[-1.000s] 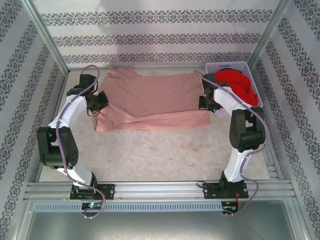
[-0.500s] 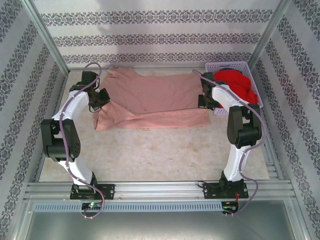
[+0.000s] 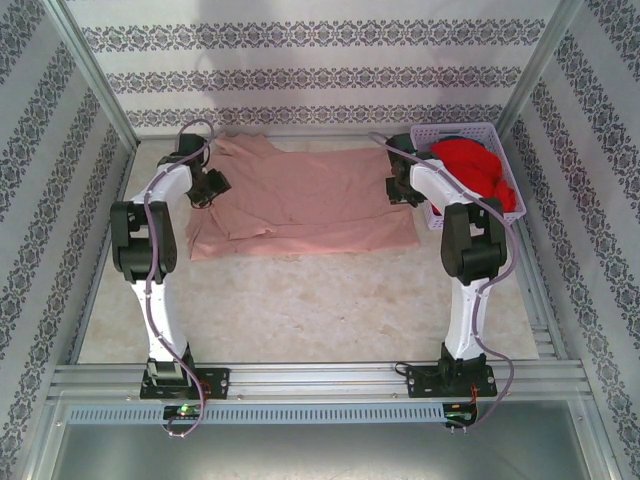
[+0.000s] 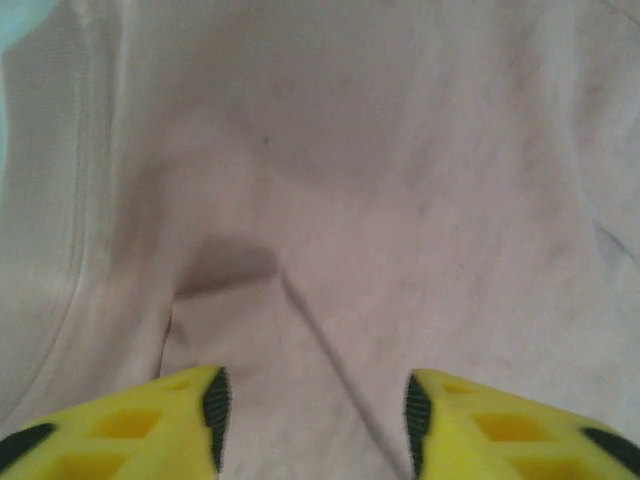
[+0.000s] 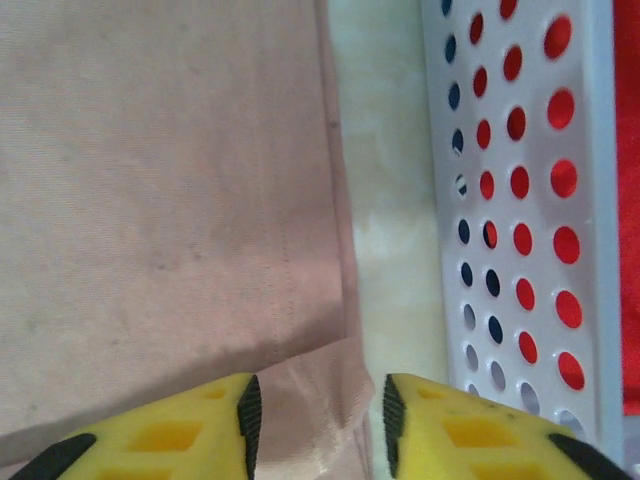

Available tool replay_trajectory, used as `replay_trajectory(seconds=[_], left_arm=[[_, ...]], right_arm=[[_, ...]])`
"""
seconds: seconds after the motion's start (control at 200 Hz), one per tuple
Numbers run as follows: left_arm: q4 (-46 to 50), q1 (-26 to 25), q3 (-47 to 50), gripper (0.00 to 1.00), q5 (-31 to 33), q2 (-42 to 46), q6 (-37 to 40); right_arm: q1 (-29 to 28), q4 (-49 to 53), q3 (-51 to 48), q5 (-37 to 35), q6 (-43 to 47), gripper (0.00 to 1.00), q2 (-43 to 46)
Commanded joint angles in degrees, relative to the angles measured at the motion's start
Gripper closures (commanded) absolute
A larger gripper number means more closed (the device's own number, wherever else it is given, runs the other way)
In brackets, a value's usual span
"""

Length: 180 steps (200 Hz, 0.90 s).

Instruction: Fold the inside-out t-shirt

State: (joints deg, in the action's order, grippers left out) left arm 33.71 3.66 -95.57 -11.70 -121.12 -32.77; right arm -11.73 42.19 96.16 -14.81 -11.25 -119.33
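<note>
There was one pink t-shirt point(image 3: 310, 200), one red cloth point(image 3: 478, 165) in one basket point(image 3: 455, 128), and two tools. The t-shirt lay flat at the back of the counter point(image 3: 300, 310), between them. The left tool point(image 3: 213, 186) and the right tool point(image 3: 398, 190) each hung open over a side edge. A second before, both sat nearer the front.

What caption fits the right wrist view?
Open right gripper above pink t-shirt hem, beside perforated basket holding red cloth.
</note>
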Motion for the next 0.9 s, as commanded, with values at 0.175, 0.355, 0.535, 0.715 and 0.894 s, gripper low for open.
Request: replay_trajectory(seconds=[0.175, 0.355, 0.535, 0.715, 0.894], left_arm=[[-8.29, -1.38, 21.01, 0.35, -1.69, 18.38, -1.61], [-9.35, -2.66, 30.58, 0.36, -7.17, 23.1, -1.59], [-9.27, -4.94, 30.9, 0.37, -8.32, 20.32, 0.01], [-9.24, -5.47, 28.66, 0.49, -9.46, 17.07, 0.78], [-9.37, -5.51, 27.97, 0.7, -9.6, 16.44, 0.77]], right_arm=[[-7.34, -4.79, -12.72, -2.9, 2.35, 0.52, 13.5], [-10.06, -4.54, -14.3, 1.31, 0.7, 0.51, 15.97], [-10.24, -3.76, -13.53, 2.41, 0.48, 0.51, 15.09], [-10.16, -4.42, -14.83, 2.87, 0.17, 0.51, 15.83], [-10.01, -4.58, -15.9, 2.76, 0.17, 0.52, 16.24]])
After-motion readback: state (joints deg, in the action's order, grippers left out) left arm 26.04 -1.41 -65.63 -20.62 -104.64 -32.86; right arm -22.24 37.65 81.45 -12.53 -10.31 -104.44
